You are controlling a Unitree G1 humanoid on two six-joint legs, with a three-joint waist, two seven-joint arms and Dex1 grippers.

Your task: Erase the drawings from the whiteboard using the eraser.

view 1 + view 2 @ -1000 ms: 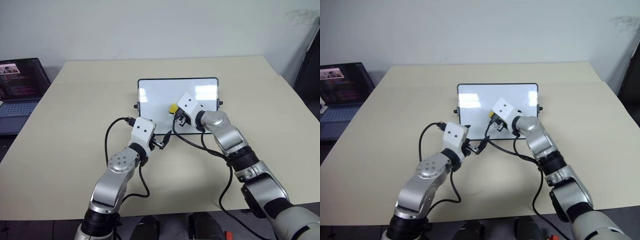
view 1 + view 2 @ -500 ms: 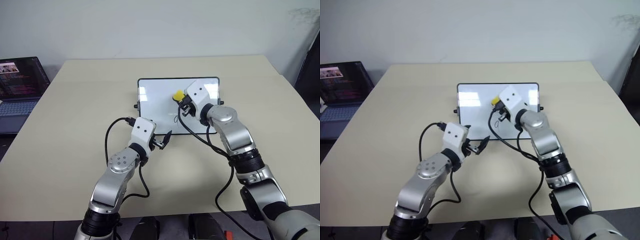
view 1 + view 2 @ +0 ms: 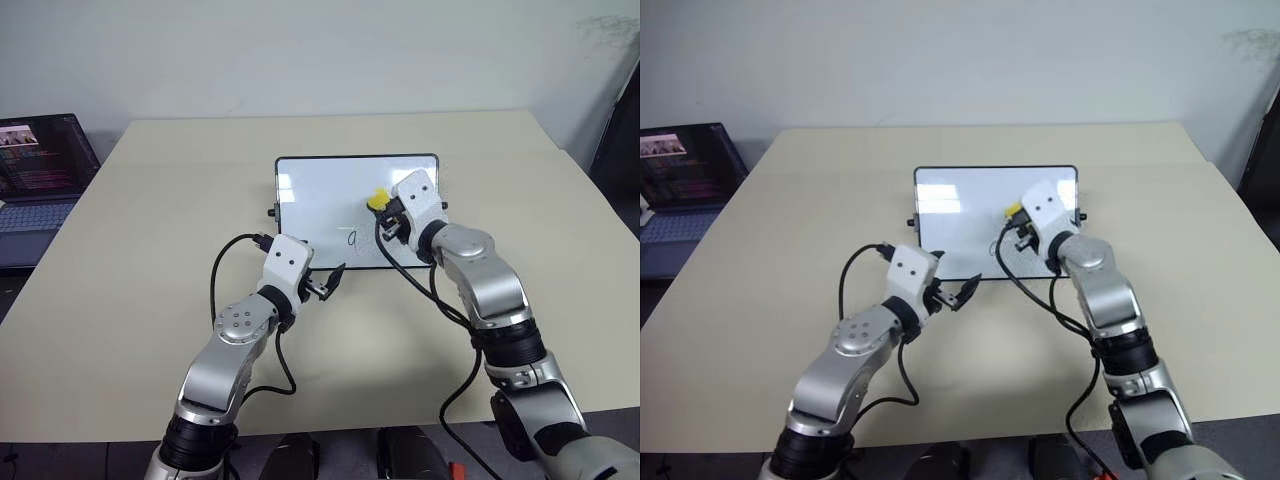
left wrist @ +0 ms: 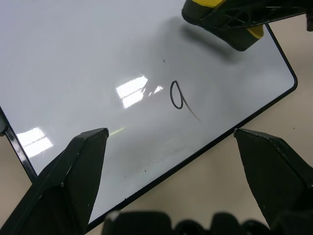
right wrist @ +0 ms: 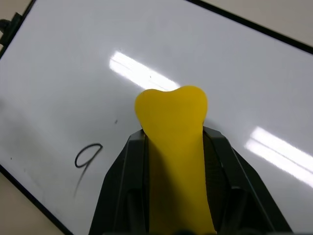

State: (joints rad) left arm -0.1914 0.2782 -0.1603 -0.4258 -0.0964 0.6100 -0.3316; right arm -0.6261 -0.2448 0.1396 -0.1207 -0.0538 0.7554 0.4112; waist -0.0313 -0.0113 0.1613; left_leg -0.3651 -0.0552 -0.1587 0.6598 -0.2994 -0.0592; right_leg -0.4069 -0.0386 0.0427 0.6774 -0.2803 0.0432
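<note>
The whiteboard (image 3: 330, 195) lies on the desk (image 3: 150, 260), about midway across and toward the far side. A single drawing (image 3: 351, 238) sits on the board near its front edge, about midway across. The right pincer (image 3: 386, 212) hangs over the board's right half, clamping the eraser (image 3: 378, 199), which is just behind and right of the drawing. The left pincer (image 3: 328, 281) sits over the desk just before the board's front edge, left of the drawing, fingers spread. A laptop (image 3: 40, 170) stands off the desk's far left corner.
</note>
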